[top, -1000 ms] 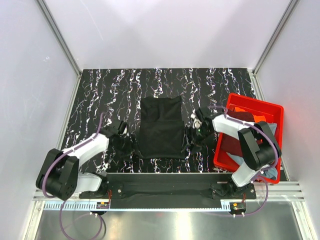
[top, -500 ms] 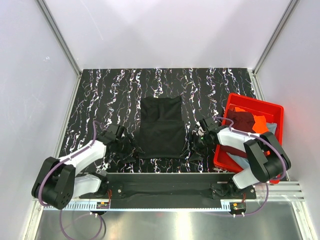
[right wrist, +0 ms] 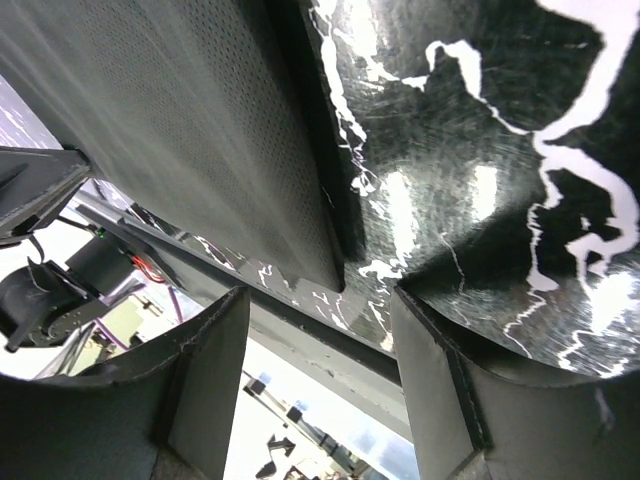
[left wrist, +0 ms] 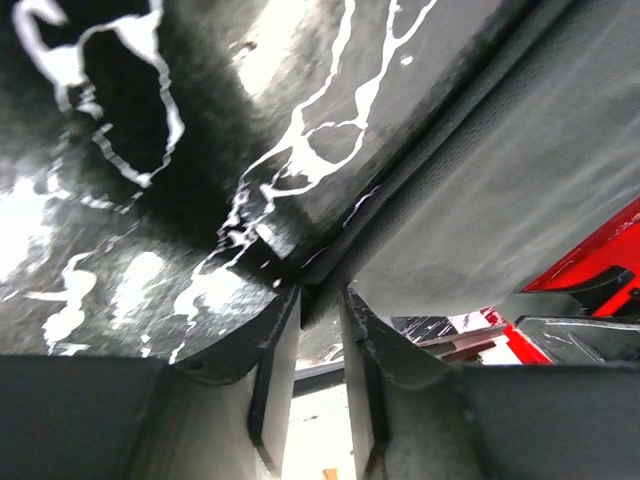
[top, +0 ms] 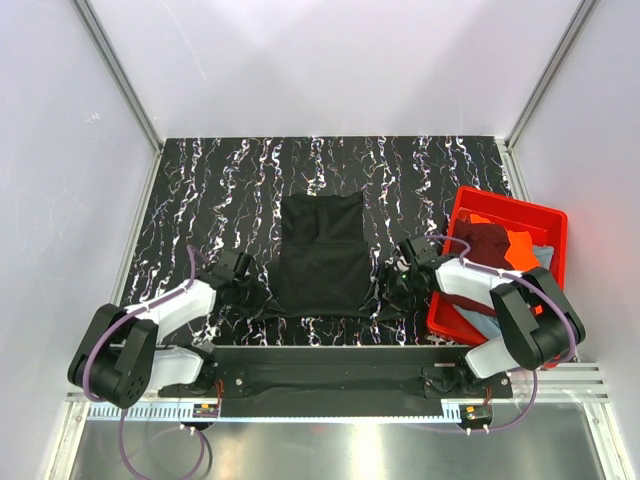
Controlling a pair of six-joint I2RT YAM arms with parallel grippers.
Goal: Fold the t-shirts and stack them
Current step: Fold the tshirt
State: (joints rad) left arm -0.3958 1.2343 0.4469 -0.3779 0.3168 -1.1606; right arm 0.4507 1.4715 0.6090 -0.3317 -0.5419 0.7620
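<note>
A black t-shirt (top: 322, 255) lies folded into a narrow rectangle in the middle of the marbled table. My left gripper (top: 258, 298) is low at the shirt's near left corner. In the left wrist view the left gripper (left wrist: 320, 295) has its jaws drawn close together, with the corner of the black t-shirt (left wrist: 500, 180) at the open gap between the tips. My right gripper (top: 388, 290) is at the near right corner. In the right wrist view the right gripper (right wrist: 320, 295) stands wide open, and the black t-shirt (right wrist: 180, 130) ends in a corner just ahead of the gap.
A red bin (top: 515, 203) stands at the right, close beside the right arm. It holds a maroon shirt (top: 487, 240), an orange shirt (top: 522, 245) and a grey-blue shirt (top: 478, 322). The arms' base rail (top: 330, 365) runs along the near edge. White walls enclose the table.
The right gripper came down and toward me to the shirt's near right corner. The left gripper shifted right to the near left corner and nearly closed its jaws there.
</note>
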